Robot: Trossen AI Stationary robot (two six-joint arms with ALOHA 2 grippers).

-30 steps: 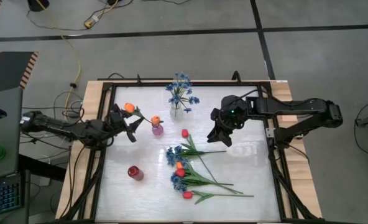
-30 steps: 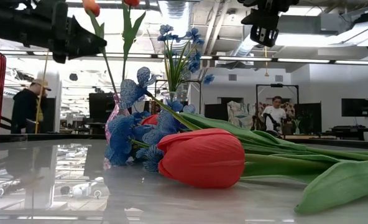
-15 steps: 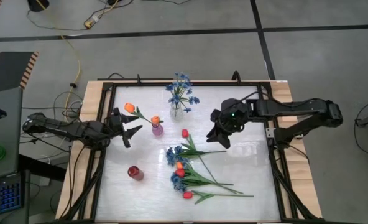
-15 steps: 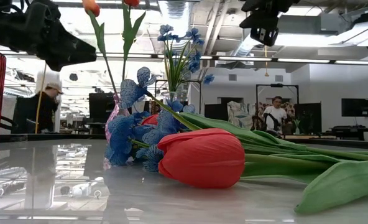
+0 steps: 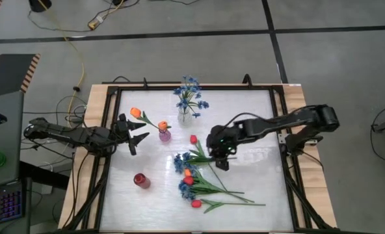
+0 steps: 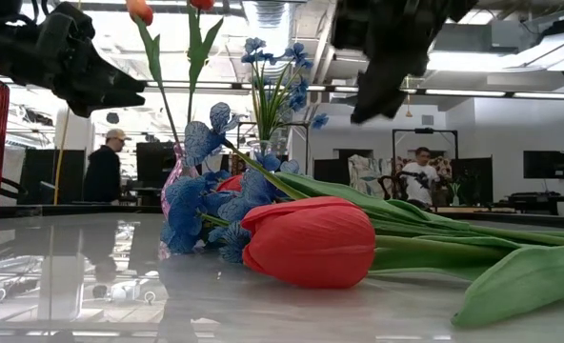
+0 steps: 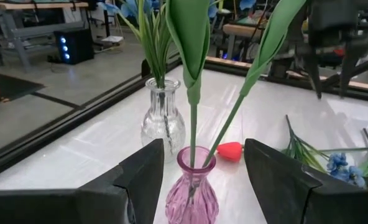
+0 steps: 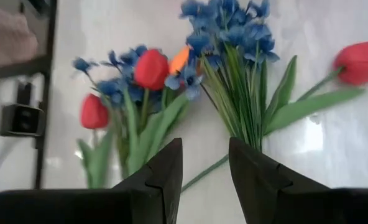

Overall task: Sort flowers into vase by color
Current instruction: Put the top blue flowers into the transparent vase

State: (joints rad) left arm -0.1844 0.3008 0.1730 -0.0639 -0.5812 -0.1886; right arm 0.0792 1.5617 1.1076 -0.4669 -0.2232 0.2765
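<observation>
A pink vase (image 5: 164, 135) holds two orange tulips (image 5: 135, 112) by their stems. A clear vase (image 5: 185, 117) holds blue sprigs (image 5: 189, 92). A red vase (image 5: 141, 181) stands near the front left. Loose flowers lie flat in the table's middle: a red tulip (image 5: 194, 138), blue sprigs (image 5: 181, 161), an orange bud (image 5: 188, 172) and more red buds (image 5: 196, 203). My left gripper (image 5: 138, 136) is open just left of the pink vase (image 7: 193, 193), which shows beyond its fingers. My right gripper (image 5: 220, 158) hangs open over the loose stems (image 8: 243, 106), with nothing between its fingers.
A black frame (image 5: 112, 130) runs round the white tabletop. Bare table lies to the right of the loose flowers and at the front left. In the low view, people show in the room behind the table.
My right gripper has come down and toward the table's left and near edge, from beside the clear vase to just over the loose flowers, turning a little. My left gripper has come down a little beside the pink vase, toward the near edge.
</observation>
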